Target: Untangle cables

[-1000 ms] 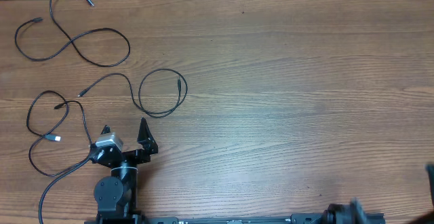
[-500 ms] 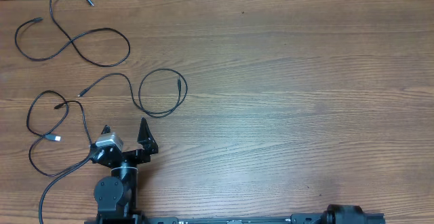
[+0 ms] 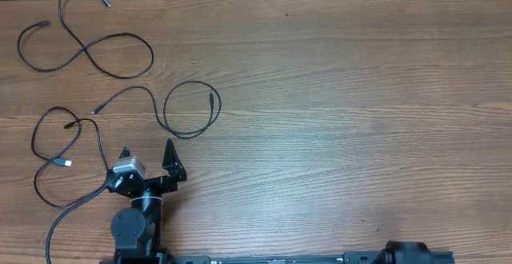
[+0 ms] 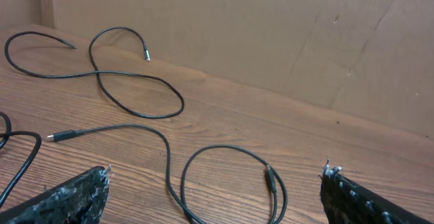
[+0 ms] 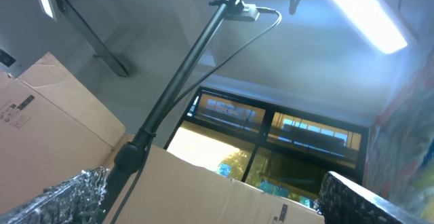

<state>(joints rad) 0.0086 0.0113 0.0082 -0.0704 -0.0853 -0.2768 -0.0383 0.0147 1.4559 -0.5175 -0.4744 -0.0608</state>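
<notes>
Three thin black cables lie apart on the wooden table at the left. One (image 3: 86, 50) curls at the far left corner; it also shows in the left wrist view (image 4: 125, 81). A second (image 3: 189, 110) forms a round loop in the middle left, seen too in the left wrist view (image 4: 224, 176). A third (image 3: 56, 148) with a pale tip loops near the left edge. My left gripper (image 3: 146, 154) is open and empty just in front of the looped cable, its fingers wide apart in its wrist view (image 4: 215, 183). My right gripper (image 5: 213, 190) is open, empty and points up at the ceiling.
A brown cardboard wall (image 4: 271, 34) stands behind the table's far edge. The right arm's base (image 3: 412, 254) sits at the bottom edge. A camera pole (image 5: 183, 75) and cardboard boxes show in the right wrist view.
The right arm has drawn back out of the overhead view at the lower right. The left arm and the cables have not moved.
</notes>
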